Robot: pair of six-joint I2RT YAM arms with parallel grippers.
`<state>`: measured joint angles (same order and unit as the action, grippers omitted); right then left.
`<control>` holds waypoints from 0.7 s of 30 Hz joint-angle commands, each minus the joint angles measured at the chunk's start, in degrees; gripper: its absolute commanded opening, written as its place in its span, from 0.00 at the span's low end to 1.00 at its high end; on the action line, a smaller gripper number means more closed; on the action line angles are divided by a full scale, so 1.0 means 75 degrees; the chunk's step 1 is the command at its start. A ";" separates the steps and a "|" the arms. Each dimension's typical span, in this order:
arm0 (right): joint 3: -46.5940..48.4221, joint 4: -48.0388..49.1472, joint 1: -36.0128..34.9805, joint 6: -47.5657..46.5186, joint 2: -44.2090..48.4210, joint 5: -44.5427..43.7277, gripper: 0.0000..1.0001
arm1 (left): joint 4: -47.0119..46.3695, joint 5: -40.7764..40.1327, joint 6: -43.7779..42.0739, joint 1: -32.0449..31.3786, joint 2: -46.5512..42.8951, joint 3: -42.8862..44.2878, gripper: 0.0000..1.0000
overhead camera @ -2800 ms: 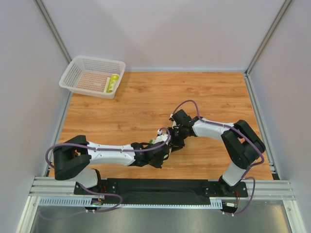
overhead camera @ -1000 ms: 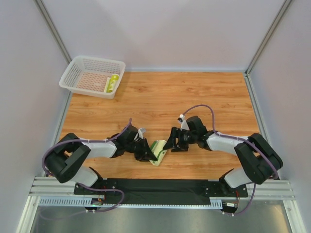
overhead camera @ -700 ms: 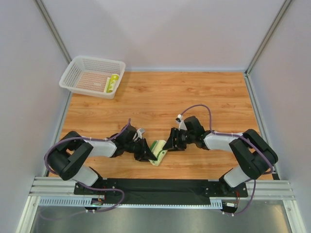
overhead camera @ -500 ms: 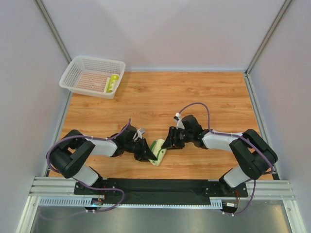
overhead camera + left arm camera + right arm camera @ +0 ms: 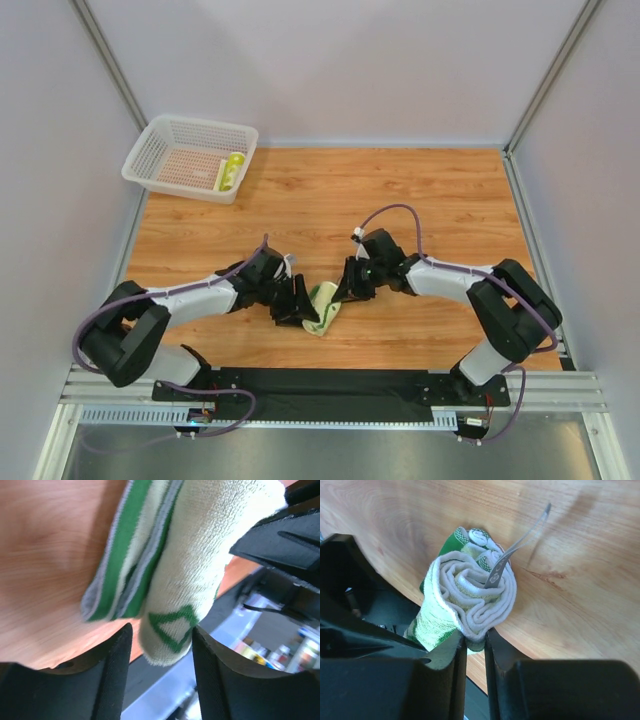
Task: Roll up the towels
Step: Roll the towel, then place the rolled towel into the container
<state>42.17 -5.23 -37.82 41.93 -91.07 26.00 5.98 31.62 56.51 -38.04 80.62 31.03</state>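
A cream towel with green patterns lies rolled on the wooden table between both grippers. In the left wrist view its end, marked with a green triangle, sits between the spread jaws of my left gripper; the left finger stands clear of it. From above, my left gripper is at the roll's left side. My right gripper is at the roll's upper right end. In the right wrist view the roll's spiral end faces me, and my right gripper is shut on its lower outer fold.
A white mesh basket stands at the table's far left corner with a rolled yellow-green towel inside. A grey tag sticks out of the roll's end. The black base rail runs just in front of the roll.
My right gripper moved left onto the roll's end and shut on it. My left gripper's jaws opened off the roll, and the left arm shifted slightly left.
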 commanded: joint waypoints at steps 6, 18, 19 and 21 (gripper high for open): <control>0.0903 -0.1737 -0.0113 -0.0388 -0.0221 -0.0853 0.12 | 0.3442 -0.2561 -0.1452 -0.0681 -0.1326 0.1440 0.63; 0.1654 -0.2536 -0.0359 -0.0529 -0.0490 -0.1064 0.11 | 0.2872 -0.2985 -0.3819 -0.1092 -0.0532 0.2636 0.88; 0.1689 -0.2560 -0.0359 -0.0540 -0.0491 -0.1064 0.11 | 0.2848 -0.3055 -0.3901 -0.1092 -0.0368 0.2683 0.88; 0.1701 -0.2595 -0.0359 -0.0552 -0.0479 -0.1076 0.11 | 0.2650 -0.3055 -0.4136 -0.1092 0.0124 0.2730 0.88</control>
<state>53.19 -22.31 -40.10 38.96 -94.08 19.55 27.86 9.82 31.38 -46.15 77.84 49.63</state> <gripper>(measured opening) 0.164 0.873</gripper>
